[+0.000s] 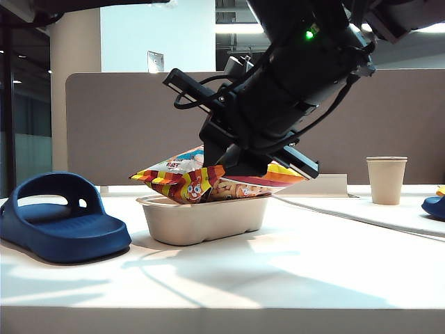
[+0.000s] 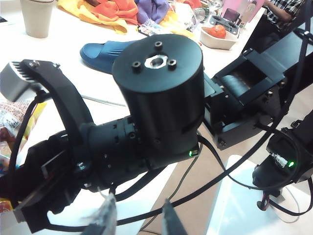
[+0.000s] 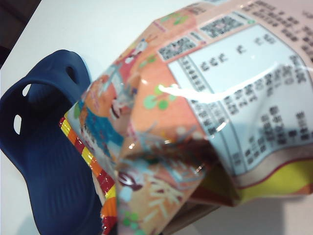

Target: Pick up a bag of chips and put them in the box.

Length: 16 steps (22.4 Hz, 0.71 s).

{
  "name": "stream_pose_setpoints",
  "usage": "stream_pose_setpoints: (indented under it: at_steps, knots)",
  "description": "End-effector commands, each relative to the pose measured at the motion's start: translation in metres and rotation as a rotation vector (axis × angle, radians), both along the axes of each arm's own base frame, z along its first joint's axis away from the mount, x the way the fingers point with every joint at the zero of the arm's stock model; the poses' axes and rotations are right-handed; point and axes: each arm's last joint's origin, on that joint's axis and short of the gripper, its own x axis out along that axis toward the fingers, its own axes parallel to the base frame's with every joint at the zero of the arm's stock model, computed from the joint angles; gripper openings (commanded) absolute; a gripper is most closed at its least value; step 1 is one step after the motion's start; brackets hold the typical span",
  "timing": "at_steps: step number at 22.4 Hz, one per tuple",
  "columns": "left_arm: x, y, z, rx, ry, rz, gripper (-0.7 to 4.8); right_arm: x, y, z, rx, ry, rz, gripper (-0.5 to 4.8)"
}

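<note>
Clamped on the bag of chips [image 1: 208,179], the right tool [image 1: 240,163] is seen in the exterior view above the box [image 1: 203,219], its jaws closed together on the crinkled foil. In the right wrist view the bag's [image 3: 195,122] orange printed back and white text panel fill most of the frame, so the fingers themselves are hidden. The bag is held tilted, its striped end with the cartoon face dipping to the box's rim on the left while the other end sticks out past the rim on the right. The box stands near the middle of the white counter [image 1: 292,278].

Only the two fingertips [image 2: 105,220] of the left tool [image 2: 134,221] are shown in the left wrist view, spread well apart with nothing between them, held behind the right arm [image 2: 156,98], which blocks most of that view.

A blue slipper [image 1: 59,219] lies toward the counter's left edge, close beside the box, and is also seen beside the bag in the right wrist view [image 3: 44,147]. A beige paper cup [image 1: 386,179] stands upright toward the far right of the counter, and a second blue slipper [image 1: 434,205] is cut off at the right edge
</note>
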Motion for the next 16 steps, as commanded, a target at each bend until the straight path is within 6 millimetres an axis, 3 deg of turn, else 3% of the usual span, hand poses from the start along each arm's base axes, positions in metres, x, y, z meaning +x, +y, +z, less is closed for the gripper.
stream_pose_setpoints:
  at_steps: [1, 5, 8, 10, 12, 14, 16]
  knots:
    - [0.0, 0.0002, 0.0025, -0.009, -0.016, 0.001, 1.22, -0.0002, 0.0031, 0.0032, 0.026, -0.011, 0.028, 0.09]
    - [0.0001, 0.0002, 0.0025, -0.008, -0.016, 0.004, 1.22, -0.0026, 0.0057, 0.0011, 0.022, -0.004, 0.042, 0.14]
    - [0.0001, 0.0002, 0.0025, -0.008, -0.016, 0.004, 1.22, -0.0031, 0.0061, 0.0011, 0.021, -0.004, 0.043, 0.65]
    - [0.0001, 0.0002, 0.0025, -0.008, -0.015, 0.003, 1.22, -0.003, 0.006, 0.0011, 0.021, -0.004, 0.043, 0.69]
    - [0.0001, 0.0002, 0.0025, -0.008, -0.015, 0.003, 1.22, -0.0031, 0.006, 0.001, 0.02, -0.004, 0.044, 1.0]
    - [0.0001, 0.0002, 0.0025, -0.008, -0.015, 0.003, 1.22, -0.0032, 0.0061, 0.001, 0.021, -0.003, 0.045, 1.67]
    - [0.0001, 0.0002, 0.0025, -0.008, -0.015, 0.003, 1.22, -0.0034, 0.0064, 0.001, 0.026, 0.002, 0.059, 1.77]
